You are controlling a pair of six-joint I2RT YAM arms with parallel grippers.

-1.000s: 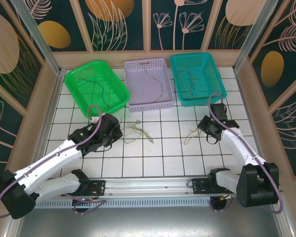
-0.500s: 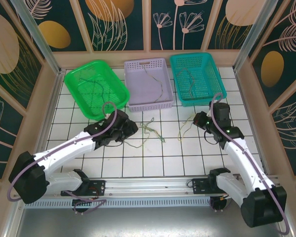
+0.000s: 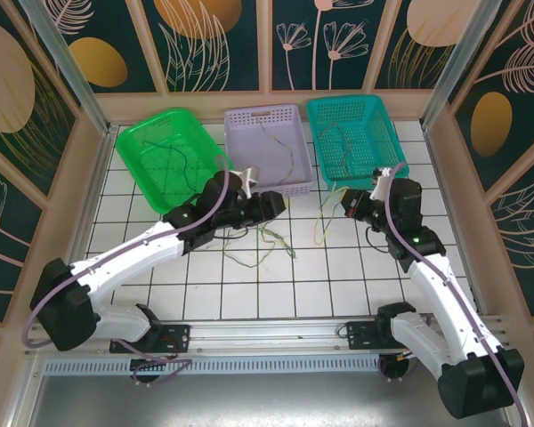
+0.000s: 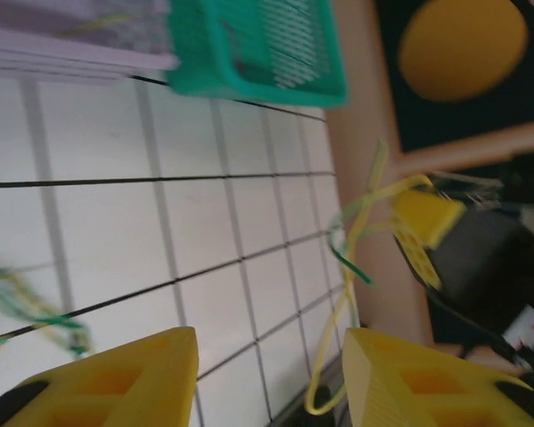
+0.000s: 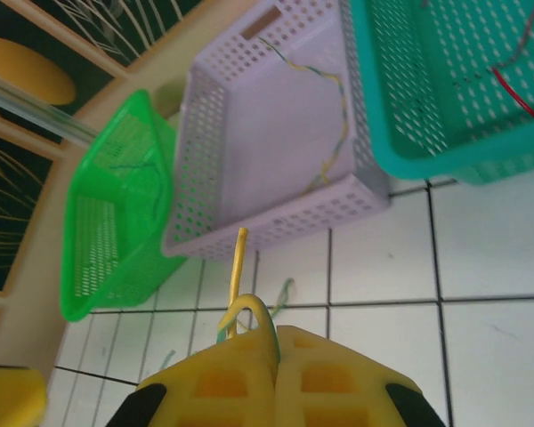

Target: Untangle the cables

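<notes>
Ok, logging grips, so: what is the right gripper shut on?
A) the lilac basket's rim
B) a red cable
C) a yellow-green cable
C: a yellow-green cable loops out from the tightly closed right gripper.

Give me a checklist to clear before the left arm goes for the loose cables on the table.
1. Grip: the right gripper is shut on the yellow cable, a loop poking out between its fingers. Ok.
2. Free hand: the left gripper is open with nothing in it. Ok.
3. Aim: the loose bunch lies off to the side of the left gripper's gap in the left wrist view. Not ok.
4. Separation: whether the yellow cable is free of the loose bunch. Cannot tell.
5. Clearance: from above, the left gripper sits close to the front wall of the lilac basket. Cannot tell.
</notes>
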